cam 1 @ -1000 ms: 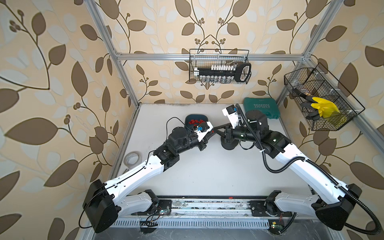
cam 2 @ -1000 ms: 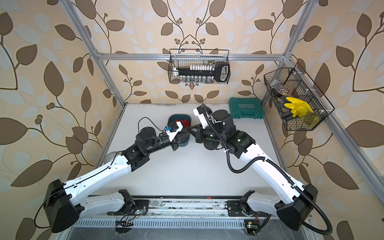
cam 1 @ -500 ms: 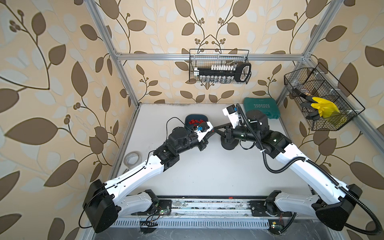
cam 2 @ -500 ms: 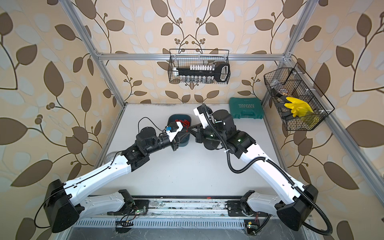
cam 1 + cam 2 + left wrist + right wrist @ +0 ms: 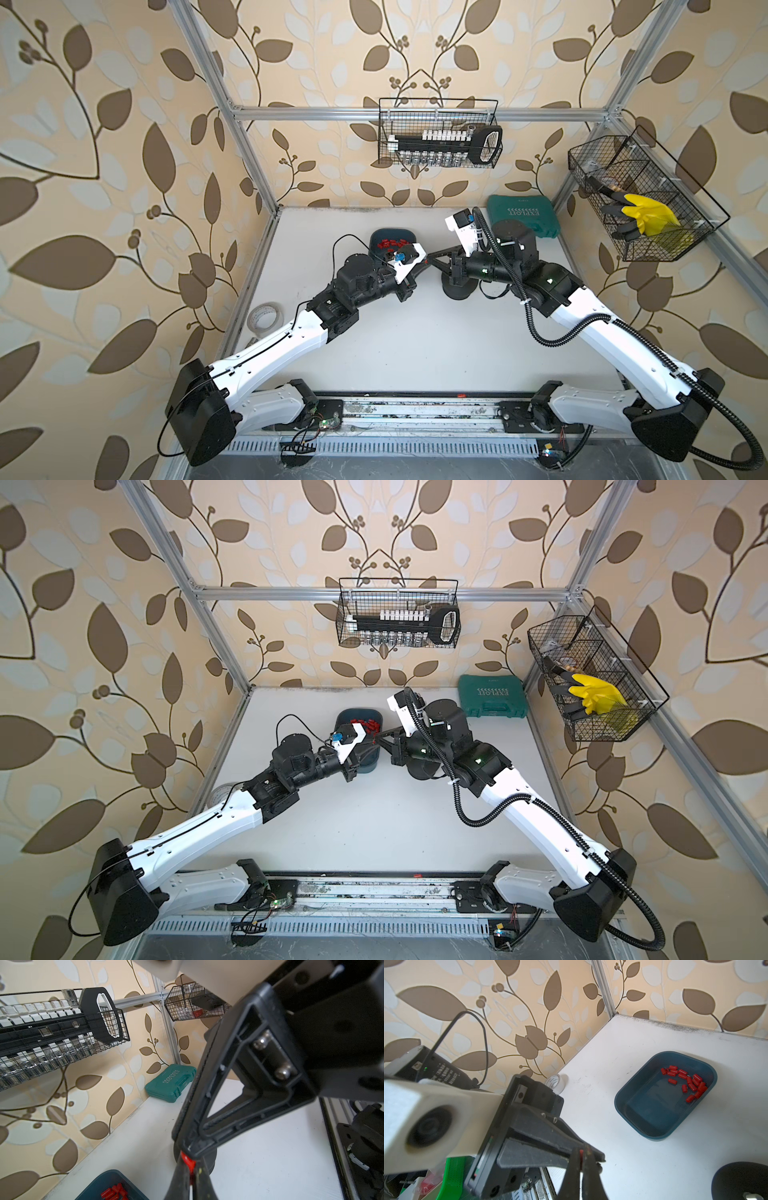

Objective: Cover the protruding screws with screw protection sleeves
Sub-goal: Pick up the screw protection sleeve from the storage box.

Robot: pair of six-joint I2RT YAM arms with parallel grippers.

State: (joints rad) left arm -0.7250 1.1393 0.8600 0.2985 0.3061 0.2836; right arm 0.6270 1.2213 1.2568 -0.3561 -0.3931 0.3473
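Left pincer [image 5: 191, 1166] is clamped on one red sleeve [image 5: 187, 1161], and the right pincer [image 5: 581, 1152] is pinched shut on that same sleeve from the opposite side — tip to tip, raised off the white worktop [image 5: 643, 1167]. They meet between the blue tray [image 5: 617, 1105], where the loose sleeves [image 5: 691, 1084] lie bunched toward one end, and the black domed base [image 5: 737, 1178] — partly hidden under the right arm in both top views. Well apart, a green case [image 5: 521, 216] lies in the far corner by the wall.

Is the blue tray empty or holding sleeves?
Not empty. In the right wrist view a cluster of red sleeves lies at one end of the blue tray; the rest of its floor is bare.
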